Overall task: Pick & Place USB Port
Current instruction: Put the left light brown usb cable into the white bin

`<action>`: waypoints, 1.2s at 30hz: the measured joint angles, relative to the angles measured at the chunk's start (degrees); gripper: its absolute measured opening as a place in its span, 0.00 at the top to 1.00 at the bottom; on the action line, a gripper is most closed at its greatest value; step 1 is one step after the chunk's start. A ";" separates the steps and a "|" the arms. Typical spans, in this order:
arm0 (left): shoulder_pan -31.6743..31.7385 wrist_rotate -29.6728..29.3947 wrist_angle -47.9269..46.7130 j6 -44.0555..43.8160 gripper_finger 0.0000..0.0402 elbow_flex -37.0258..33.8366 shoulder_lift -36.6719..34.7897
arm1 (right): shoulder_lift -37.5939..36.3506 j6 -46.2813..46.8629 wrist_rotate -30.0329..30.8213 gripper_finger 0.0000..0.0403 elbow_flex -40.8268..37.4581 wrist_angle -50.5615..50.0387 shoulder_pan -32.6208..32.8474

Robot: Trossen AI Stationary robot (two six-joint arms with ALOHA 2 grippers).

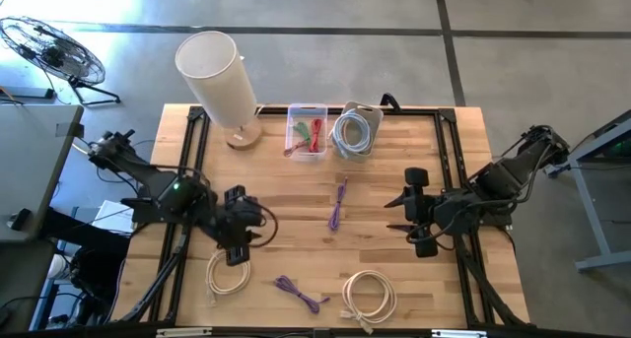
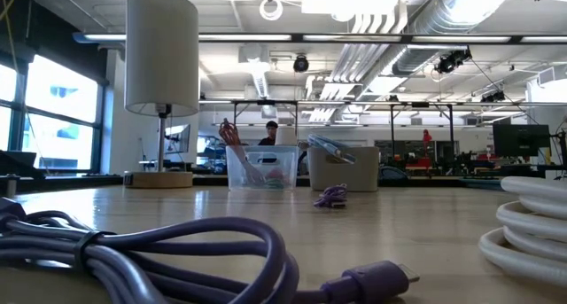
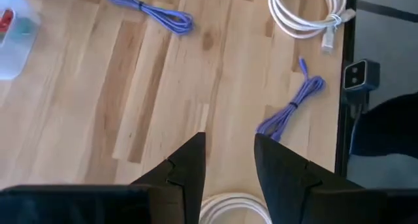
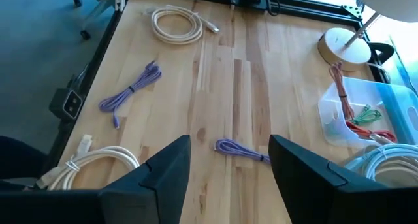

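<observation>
Several coiled USB cables lie flat on the wooden table [image 1: 394, 269]. One purple cable [image 1: 338, 205] is at the middle and another purple cable [image 1: 299, 294] is near the front edge. A cream coil [image 1: 227, 274] lies front left and a white coil [image 1: 368, 294] front right. My left gripper [image 3: 228, 142] hovers open above the cream coil's far edge [image 3: 235, 208], touching nothing. My right gripper [image 4: 230, 145] hangs open over the table's right part, pointing toward the middle purple cable [image 4: 238, 150].
A clear bin [image 1: 307, 131] with red and green cables and a pale bin [image 1: 355, 131] holding a white cable stand at the far edge. A lamp [image 1: 217, 82] stands at the far left. Black frame rails [image 1: 449, 151] run along the table's sides.
</observation>
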 joint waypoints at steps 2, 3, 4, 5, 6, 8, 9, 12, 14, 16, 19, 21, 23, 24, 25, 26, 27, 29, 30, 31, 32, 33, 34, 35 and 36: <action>-1.45 -1.17 -0.22 -2.34 0.68 0.00 0.70 | 0.00 0.37 -0.22 0.51 0.00 0.00 0.12; -2.07 -1.39 -0.50 -3.37 0.68 0.00 1.02 | 0.00 0.69 -0.26 0.51 0.00 0.00 0.22; -2.64 -1.42 -1.00 -4.37 0.68 0.00 1.40 | 0.00 0.83 -0.26 0.51 0.00 -0.02 0.26; -3.10 -1.39 -1.57 -5.36 0.68 0.00 1.76 | 0.00 0.87 -0.41 0.51 0.00 -0.02 0.26; -3.51 -1.02 -2.01 -6.52 0.68 0.00 2.16 | 0.00 0.94 -0.81 0.51 0.00 -0.02 0.26; -4.60 0.56 -2.84 -8.20 0.68 0.00 3.38 | 0.00 1.01 -1.77 0.51 0.00 -0.02 0.26; -4.98 0.51 -3.73 -8.29 0.68 0.00 4.04 | 0.00 1.01 -2.11 0.51 0.00 -0.02 0.26; -6.18 0.22 -6.19 -9.78 0.68 0.00 5.86 | 0.00 1.01 -2.82 0.51 0.00 -0.02 0.26; -6.73 0.43 -8.55 -12.73 0.68 0.00 6.72 | 0.00 1.01 -2.84 0.51 0.00 -0.02 0.26; -6.68 0.88 -9.69 -14.53 0.68 0.00 7.67 | 0.00 1.01 -2.84 0.51 0.00 -0.03 0.26; -6.65 2.13 -10.58 -16.00 0.68 0.00 8.61 | 0.00 0.99 -2.82 0.51 0.00 -0.04 0.26; -6.65 2.72 -10.24 -15.85 0.68 0.00 9.00 | 0.00 0.98 -2.82 0.51 0.00 -0.07 0.26; -7.11 2.40 -10.37 -16.06 0.68 0.00 9.21 | 0.00 1.01 -2.82 0.51 0.00 -0.07 0.26; -7.45 1.64 -10.08 -16.25 0.68 0.00 9.19 | 0.00 0.98 -2.82 0.51 0.00 -0.07 0.26; -7.73 0.69 -9.80 -16.28 0.68 0.00 9.10 | 0.00 1.00 -2.82 0.51 0.00 -0.07 0.26; -8.12 -0.10 -9.90 -16.67 0.68 0.00 9.09 | 0.00 1.11 -2.82 0.51 0.00 -0.07 0.26; -8.63 -0.90 -10.34 -17.35 0.68 0.00 9.11 | 0.00 1.28 -2.82 0.51 0.00 -0.07 0.26; -9.71 -2.44 -11.53 -19.24 0.68 0.00 9.11 | 0.00 1.51 -2.82 0.51 0.00 -0.07 0.28; -10.34 -3.06 -12.55 -20.51 0.68 0.00 9.11 | 0.04 1.70 -2.82 0.51 0.00 -0.07 0.28; -10.96 -3.72 -13.99 -21.77 0.68 0.00 9.11 | 0.09 2.09 -2.82 0.51 0.00 -0.08 0.28; -11.51 -4.00 -15.51 -23.14 0.68 0.00 9.11 | 0.12 2.49 -2.82 0.51 0.00 -0.09 0.28; -12.03 -4.02 -16.56 -24.29 0.68 0.00 9.11 | 0.16 2.76 -2.84 0.51 0.00 -0.14 0.28; -12.46 -4.09 -17.46 -25.16 0.68 0.00 9.11 | 0.20 2.93 -2.84 0.51 0.00 -0.17 0.28; -12.92 -4.03 -18.27 -25.99 0.68 0.00 9.11 | 0.37 2.95 -2.82 0.51 0.00 -0.17 0.28; -13.34 -4.01 -18.68 -26.30 0.68 0.00 9.11 | 0.42 2.93 -2.82 0.51 0.00 -0.15 0.28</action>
